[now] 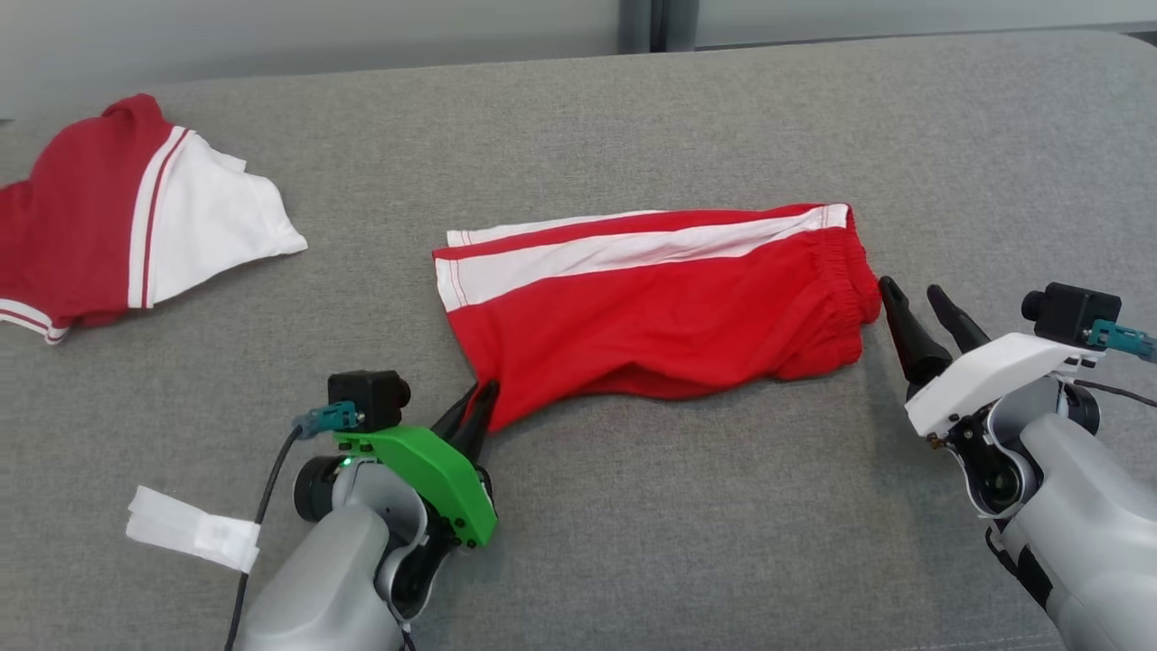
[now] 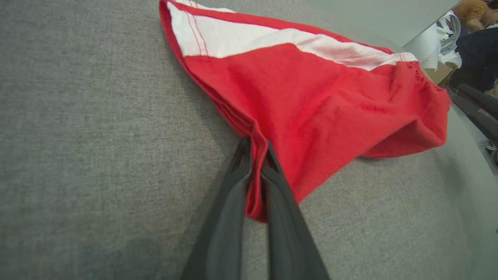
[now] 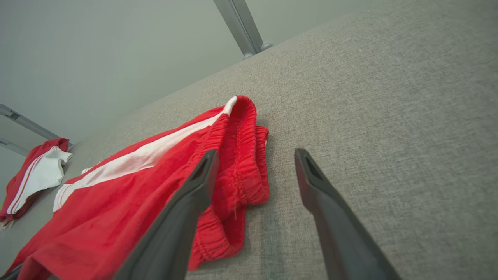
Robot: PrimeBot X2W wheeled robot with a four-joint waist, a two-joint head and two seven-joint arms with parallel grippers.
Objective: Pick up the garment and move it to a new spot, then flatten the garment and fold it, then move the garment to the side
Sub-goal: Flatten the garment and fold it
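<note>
The garment (image 1: 660, 298) is a pair of red shorts with a white side stripe, lying folded lengthwise on the grey fabric surface (image 1: 633, 506), waistband to the right. My left gripper (image 1: 479, 398) is shut on the garment's lower left hem corner (image 2: 255, 186); red cloth bulges between the two dark fingers (image 2: 229, 202). My right gripper (image 1: 913, 294) stands open just right of the elastic waistband (image 3: 241, 155), touching nothing; its left finger (image 3: 194, 194) overlaps the waistband in the right wrist view.
A red and white shirt (image 1: 117, 217) lies at the far left of the surface, also seen in the right wrist view as a shirt (image 3: 35, 175). A white tag (image 1: 194, 529) hangs off my left arm's cable. A person (image 2: 476, 42) stands beyond the table's right end.
</note>
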